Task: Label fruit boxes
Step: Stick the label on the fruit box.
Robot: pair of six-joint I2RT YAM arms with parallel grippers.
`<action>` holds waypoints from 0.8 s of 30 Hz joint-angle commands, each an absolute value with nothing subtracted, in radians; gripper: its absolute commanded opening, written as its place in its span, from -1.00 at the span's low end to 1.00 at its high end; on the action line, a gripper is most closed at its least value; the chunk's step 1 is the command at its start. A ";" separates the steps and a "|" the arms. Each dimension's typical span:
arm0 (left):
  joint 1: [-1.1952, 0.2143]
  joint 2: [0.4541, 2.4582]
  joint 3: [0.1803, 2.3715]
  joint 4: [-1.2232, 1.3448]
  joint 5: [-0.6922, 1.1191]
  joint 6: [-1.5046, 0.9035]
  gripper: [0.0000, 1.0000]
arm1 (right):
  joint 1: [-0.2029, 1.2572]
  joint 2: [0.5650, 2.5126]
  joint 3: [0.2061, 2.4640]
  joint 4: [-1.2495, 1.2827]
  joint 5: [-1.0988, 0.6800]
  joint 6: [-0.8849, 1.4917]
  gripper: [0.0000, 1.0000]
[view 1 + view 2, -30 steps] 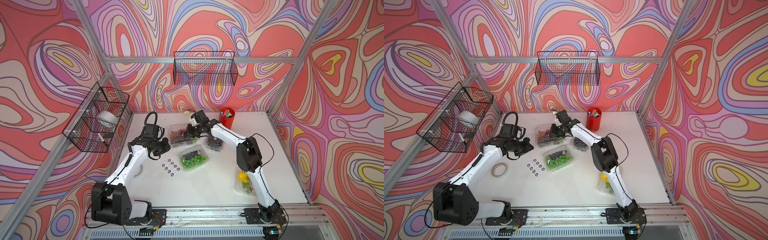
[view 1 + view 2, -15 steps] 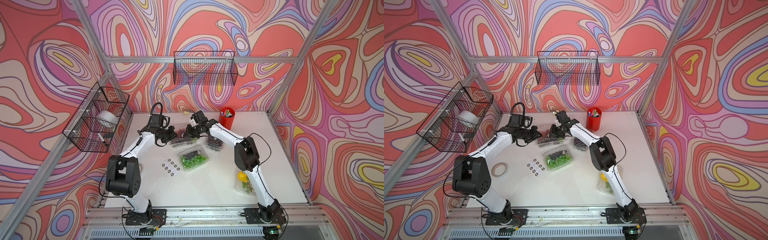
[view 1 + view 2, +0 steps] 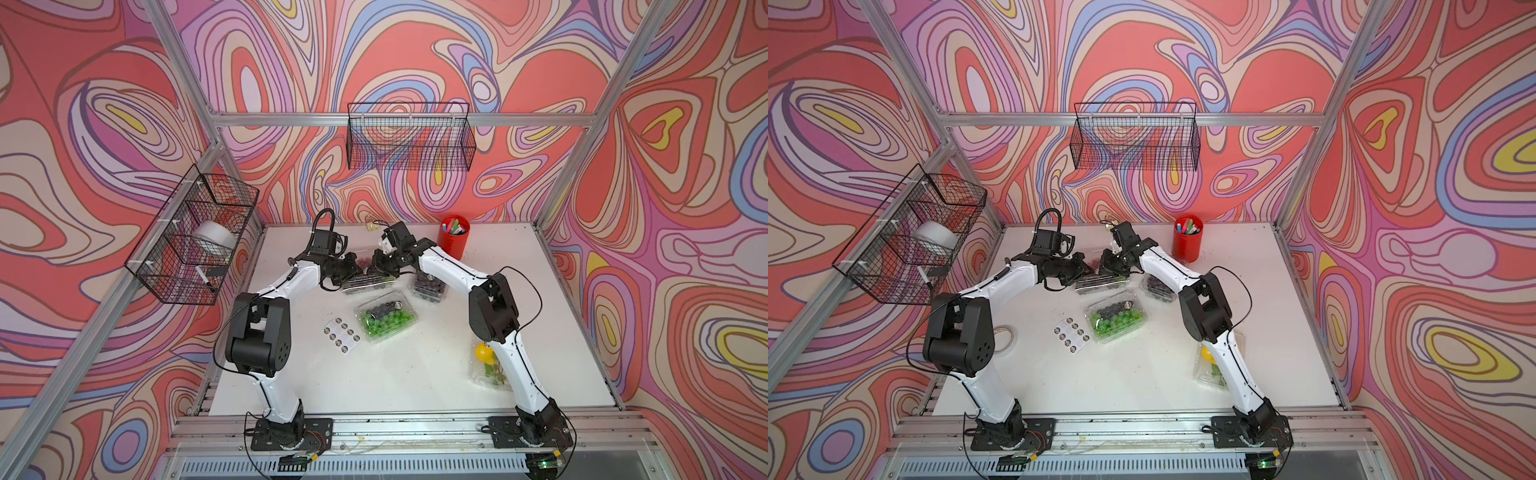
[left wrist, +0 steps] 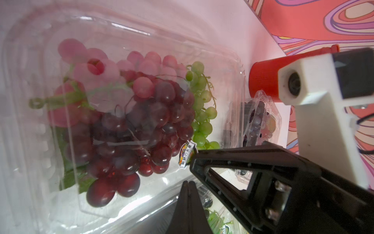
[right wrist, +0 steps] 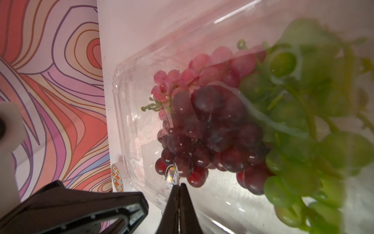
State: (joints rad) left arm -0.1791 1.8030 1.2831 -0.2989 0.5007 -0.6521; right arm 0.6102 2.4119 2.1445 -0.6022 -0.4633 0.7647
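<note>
A second ago the left tool (image 3: 353, 267) hung near the sticker sheet (image 3: 341, 334), well away from the red pen cup (image 3: 454, 239). It has since swung up the tabletop (image 3: 415, 374) toward the cup and reached the red-grape box (image 3: 368, 283). The right tool (image 3: 380, 266) has kept its place at that box.

The red-grape box lies near the cup, between the two tools: the right tool is at the end nearer the cup, the left tool at the farther end. Both tools are closed, fingers pressed flat together. The right tool's tips meet a small sticker (image 5: 172, 175) on the lid; whether they pinch it I cannot tell. The left tool's tips (image 4: 188, 183) point at the box's rim.

The purple-grape box (image 3: 428, 286) sits near the cup, the green-grape box (image 3: 386, 318) farther off, and the yellow-fruit box (image 3: 486, 365) well apart.
</note>
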 commanded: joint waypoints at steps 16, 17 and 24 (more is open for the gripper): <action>-0.194 1.877 1.264 -0.132 0.525 -0.732 -1.00 | 0.612 2.424 2.149 -0.667 -0.433 0.771 -0.85; -0.195 1.883 1.264 -0.132 0.526 -0.732 -1.00 | 0.613 2.424 2.149 -0.667 -0.434 0.771 -0.85; -0.196 1.909 1.239 -0.143 0.523 -0.721 -1.00 | 0.611 2.412 2.145 -0.684 -0.416 0.765 -0.81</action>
State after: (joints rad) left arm -0.1902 1.8893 1.2713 -0.1337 0.5262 -0.7120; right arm 0.6102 2.4119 2.1452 -0.6216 -0.4591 0.7685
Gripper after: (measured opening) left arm 0.048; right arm 0.087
